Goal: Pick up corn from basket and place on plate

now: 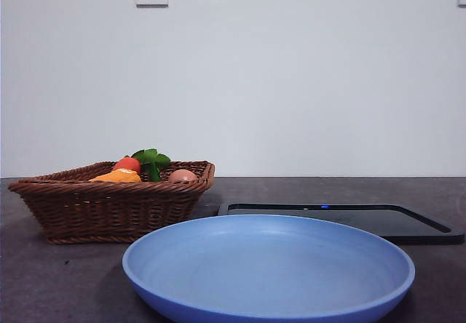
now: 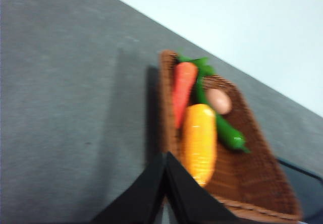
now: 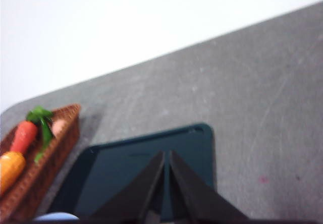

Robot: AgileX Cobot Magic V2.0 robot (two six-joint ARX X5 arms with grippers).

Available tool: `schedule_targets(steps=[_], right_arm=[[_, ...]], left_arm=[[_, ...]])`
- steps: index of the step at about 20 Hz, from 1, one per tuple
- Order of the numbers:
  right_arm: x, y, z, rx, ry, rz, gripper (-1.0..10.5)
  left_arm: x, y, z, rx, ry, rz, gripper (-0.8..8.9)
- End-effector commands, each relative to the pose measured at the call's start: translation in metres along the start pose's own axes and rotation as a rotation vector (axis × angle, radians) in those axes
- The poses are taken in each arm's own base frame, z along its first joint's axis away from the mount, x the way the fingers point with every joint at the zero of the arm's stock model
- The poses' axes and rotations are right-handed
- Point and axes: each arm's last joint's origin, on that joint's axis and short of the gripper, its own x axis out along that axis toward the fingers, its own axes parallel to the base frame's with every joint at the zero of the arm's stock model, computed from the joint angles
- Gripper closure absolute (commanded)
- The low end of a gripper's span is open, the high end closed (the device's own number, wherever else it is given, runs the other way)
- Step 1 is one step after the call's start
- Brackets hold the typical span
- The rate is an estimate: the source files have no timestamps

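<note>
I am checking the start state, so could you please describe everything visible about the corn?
The corn is an orange-yellow, glossy cob with a bumpy surface, lying flat in the brown wicker basket. A carrot lies next to it, and a green vegetable runs along its other side. In the front view only its top shows above the rim. No gripper touches it.

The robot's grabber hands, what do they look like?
Each one has two flat black jaws that narrow to a sharp point, like a bird's beak. The left gripper and the right gripper look the same: plain matte black, with no markings, stickers or cables showing. The arms behind them are out of view.
</note>
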Motion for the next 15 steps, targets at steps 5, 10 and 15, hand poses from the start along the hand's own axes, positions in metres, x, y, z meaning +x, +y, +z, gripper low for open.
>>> schedule_targets(steps=[5,10,15], right_arm=[[-0.011,0.018,0.034,-0.046,0.051,-0.002,9.4],[-0.010,0.030,0.059,-0.104,0.186,0.043,9.5],[-0.002,0.041,0.078,-0.151,0.373,0.125,9.5]], left_arm=[[-0.012,-0.025,0.033,0.006,0.102,-0.086,8.09],[-0.013,-0.041,0.057,0.073,0.230,-0.126,8.09],[-0.008,-0.052,0.073,0.130,0.362,-0.175,8.09]])
